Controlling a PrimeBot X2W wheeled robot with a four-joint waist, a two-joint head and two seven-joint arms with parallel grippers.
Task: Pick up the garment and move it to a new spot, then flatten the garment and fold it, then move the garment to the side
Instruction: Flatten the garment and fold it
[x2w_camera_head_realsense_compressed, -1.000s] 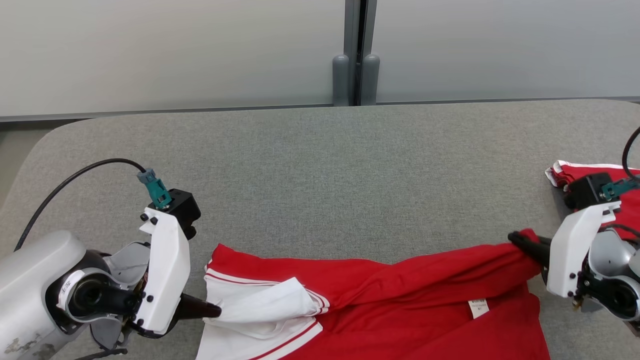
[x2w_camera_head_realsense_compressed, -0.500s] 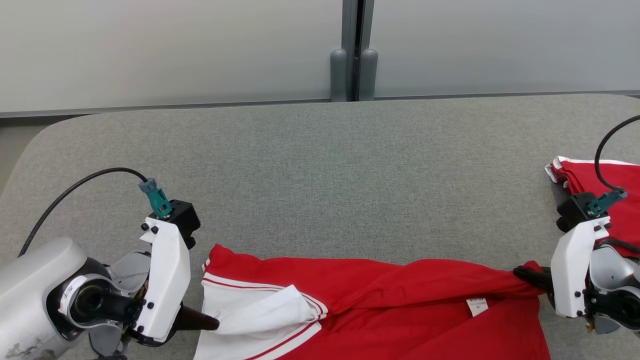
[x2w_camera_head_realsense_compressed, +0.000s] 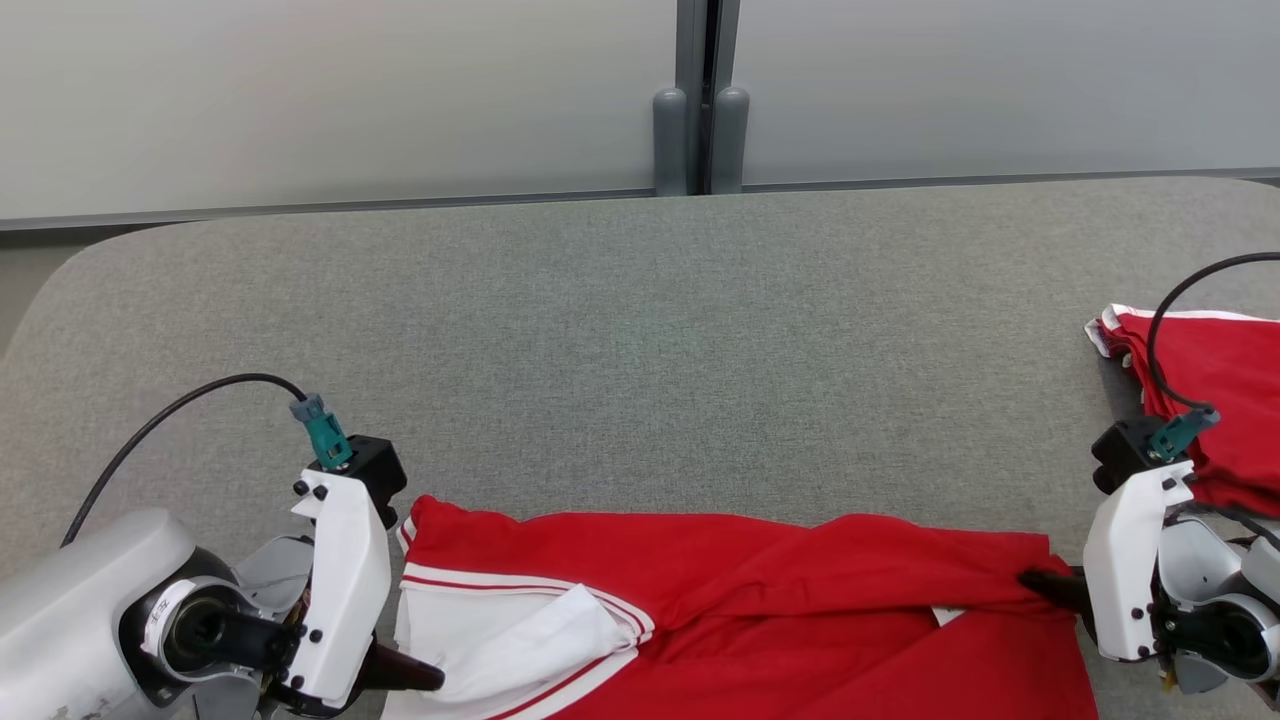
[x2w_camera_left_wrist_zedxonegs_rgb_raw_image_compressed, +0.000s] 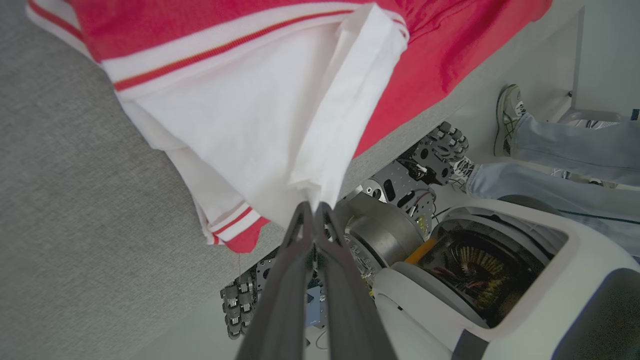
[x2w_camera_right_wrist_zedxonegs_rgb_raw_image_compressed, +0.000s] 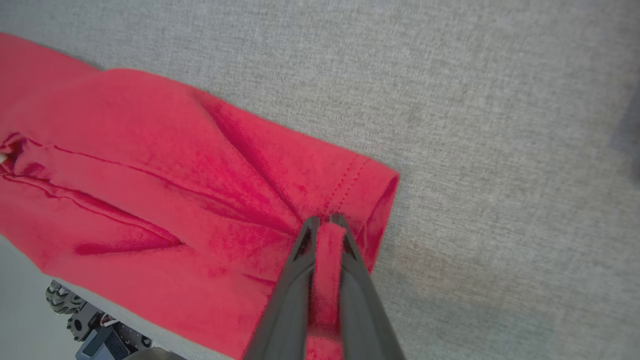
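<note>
A red garment (x2w_camera_head_realsense_compressed: 760, 600) with white sleeves and red-striped trim lies stretched along the near edge of the grey table (x2w_camera_head_realsense_compressed: 640, 340). My left gripper (x2w_camera_head_realsense_compressed: 425, 678) is shut on the white sleeve fabric (x2w_camera_left_wrist_zedxonegs_rgb_raw_image_compressed: 280, 125) at the garment's left end; the left wrist view shows its fingers (x2w_camera_left_wrist_zedxonegs_rgb_raw_image_compressed: 312, 210) pinching a white fold. At the right end my right gripper (x2w_camera_head_realsense_compressed: 1035, 582) is shut on a red fold near the hem (x2w_camera_right_wrist_zedxonegs_rgb_raw_image_compressed: 325, 235), with cloth (x2w_camera_right_wrist_zedxonegs_rgb_raw_image_compressed: 200, 200) between its fingers (x2w_camera_right_wrist_zedxonegs_rgb_raw_image_compressed: 345, 235).
Another red garment with white trim (x2w_camera_head_realsense_compressed: 1200, 400) lies at the table's right edge behind my right arm. A grey wall with a vertical post (x2w_camera_head_realsense_compressed: 700, 100) runs behind the table. A person's legs and shoes (x2w_camera_left_wrist_zedxonegs_rgb_raw_image_compressed: 540, 135) and my wheeled base (x2w_camera_left_wrist_zedxonegs_rgb_raw_image_compressed: 430, 165) show below the table edge.
Both grippers have moved down a little toward the table. The right end dropped lower and flatter. The head camera tilted slightly.
</note>
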